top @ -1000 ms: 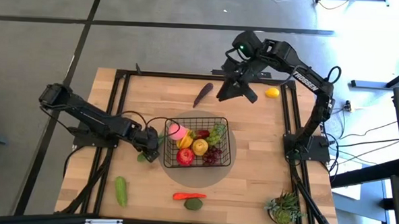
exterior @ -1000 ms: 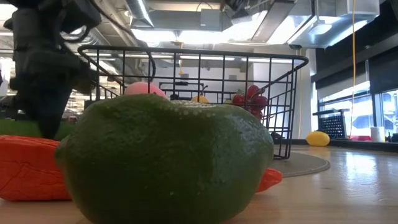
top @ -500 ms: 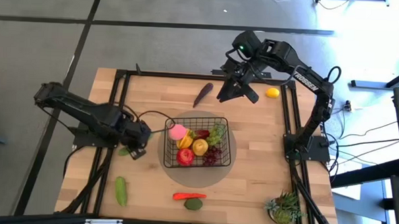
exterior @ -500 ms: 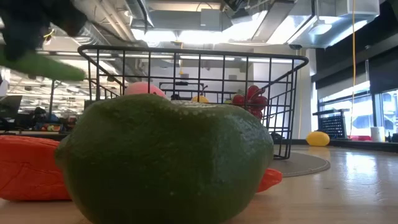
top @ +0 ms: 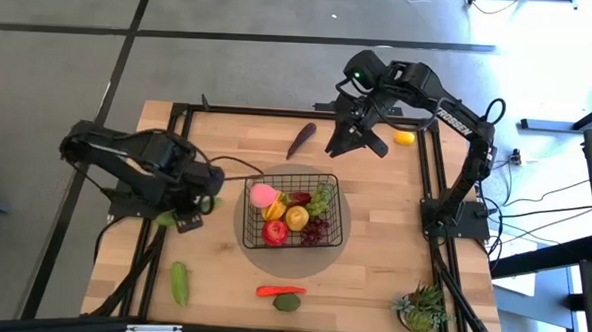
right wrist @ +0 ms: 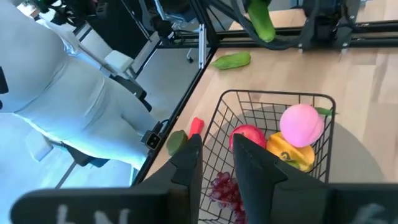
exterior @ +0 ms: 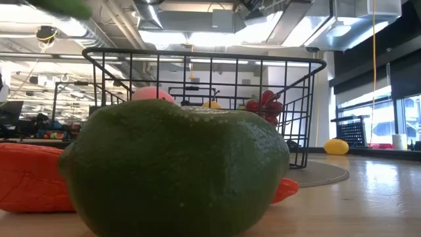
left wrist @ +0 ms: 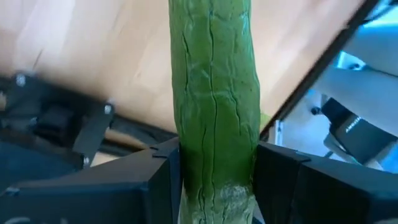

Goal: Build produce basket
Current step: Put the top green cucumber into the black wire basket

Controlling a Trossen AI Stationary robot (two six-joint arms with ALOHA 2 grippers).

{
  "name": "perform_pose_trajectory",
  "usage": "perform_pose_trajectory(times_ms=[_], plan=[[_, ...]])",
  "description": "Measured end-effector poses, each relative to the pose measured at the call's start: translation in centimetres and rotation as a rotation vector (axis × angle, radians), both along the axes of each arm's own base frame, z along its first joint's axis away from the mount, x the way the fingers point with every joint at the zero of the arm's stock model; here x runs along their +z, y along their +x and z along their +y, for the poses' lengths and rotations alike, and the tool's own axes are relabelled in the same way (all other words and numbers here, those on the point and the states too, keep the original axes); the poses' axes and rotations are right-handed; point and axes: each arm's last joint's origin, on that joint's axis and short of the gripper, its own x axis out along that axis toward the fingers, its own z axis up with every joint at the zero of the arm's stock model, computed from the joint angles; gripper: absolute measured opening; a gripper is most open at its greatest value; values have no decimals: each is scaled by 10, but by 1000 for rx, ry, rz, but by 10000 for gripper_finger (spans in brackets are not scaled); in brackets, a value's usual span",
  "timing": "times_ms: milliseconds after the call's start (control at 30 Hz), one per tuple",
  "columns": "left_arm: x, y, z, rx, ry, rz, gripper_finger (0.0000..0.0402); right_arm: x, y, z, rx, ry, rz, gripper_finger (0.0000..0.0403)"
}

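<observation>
My left gripper [left wrist: 214, 186] is clamped on a cucumber [left wrist: 214, 93], lifted above the worktop's [top: 375, 189] left edge, just left of the basket [top: 294, 214]. The basket sits mid-worktop holding a pink peach [top: 264, 195], tomato [top: 274, 231], yellow pepper and grapes [top: 316, 230]. My right gripper [top: 352, 140] hovers near the far edge with fingers [right wrist: 186, 163] almost together, empty.

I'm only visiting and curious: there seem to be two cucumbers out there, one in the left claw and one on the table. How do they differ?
The held cucumber is clamped between the left gripper fingers, lifted beside the basket; the loose cucumber lies flat on the table near the front edge, untouched. Seen from above, the held one is mostly hidden by the arm, while the loose one shows whole. Both are green and elongated.
</observation>
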Motion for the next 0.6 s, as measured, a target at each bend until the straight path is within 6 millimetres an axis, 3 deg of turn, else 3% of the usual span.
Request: perform_pose_trajectory(times_ms=[233,433,600], plan=[[12,46,4,-118,-3,-55,119,-1,1,9,25,13,26,84],[-5,87,9,-241,-68,-32,119,-7,-7,18,73,43,122,84],[-22,111,17,-277,-173,-2,119,-9,-11,25,118,51,147,84]])
